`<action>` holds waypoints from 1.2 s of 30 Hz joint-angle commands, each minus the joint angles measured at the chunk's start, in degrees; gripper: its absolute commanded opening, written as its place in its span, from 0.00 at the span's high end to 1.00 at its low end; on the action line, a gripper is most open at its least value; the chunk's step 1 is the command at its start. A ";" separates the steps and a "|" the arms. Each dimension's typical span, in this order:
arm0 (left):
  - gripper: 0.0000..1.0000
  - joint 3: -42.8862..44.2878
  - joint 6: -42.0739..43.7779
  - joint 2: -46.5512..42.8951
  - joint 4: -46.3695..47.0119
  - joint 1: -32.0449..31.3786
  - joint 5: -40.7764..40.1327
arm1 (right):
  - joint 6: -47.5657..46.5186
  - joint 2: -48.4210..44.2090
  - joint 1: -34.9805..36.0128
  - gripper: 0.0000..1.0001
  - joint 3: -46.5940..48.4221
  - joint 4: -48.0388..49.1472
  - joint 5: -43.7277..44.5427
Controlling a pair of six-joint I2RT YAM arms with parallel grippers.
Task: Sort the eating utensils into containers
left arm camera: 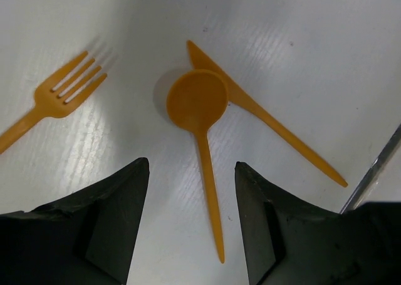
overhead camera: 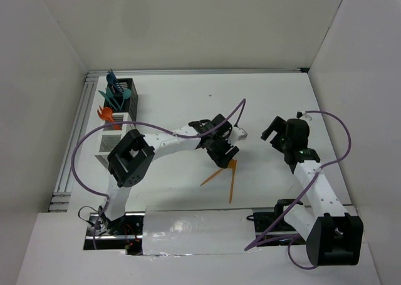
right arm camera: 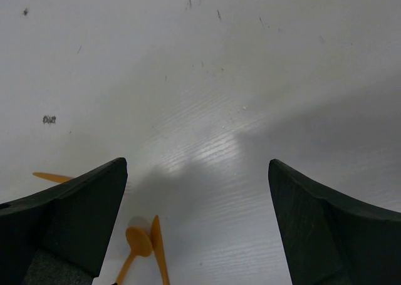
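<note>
Over the counter, top view: left gripper above orange utensils; bins side by side, far left.
Left wrist: jaws spread astride the spoon handle (knife touches its bowl). Pick-up step; next, descend and pinch the handle alone.
Right wrist: right gripper spread, empty.
</note>
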 commanded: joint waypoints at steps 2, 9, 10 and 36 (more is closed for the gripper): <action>0.32 -0.73 -0.45 2.71 -2.39 -2.01 -2.56 | -0.40 -2.42 -0.41 0.00 -1.23 -1.77 2.62; 0.38 -2.14 -0.97 3.32 -0.90 -3.33 -4.58 | -0.40 -3.83 -0.41 0.00 -1.85 -0.71 3.15; 0.42 -2.14 -1.15 3.41 -0.81 -3.34 -5.02 | -0.31 -3.66 -0.50 0.00 -1.85 -0.71 3.15; 1.00 -28.41 -19.07 -39.71 33.01 17.82 -2.57 | -2.51 -2.96 -0.59 0.01 -4.14 6.58 -8.26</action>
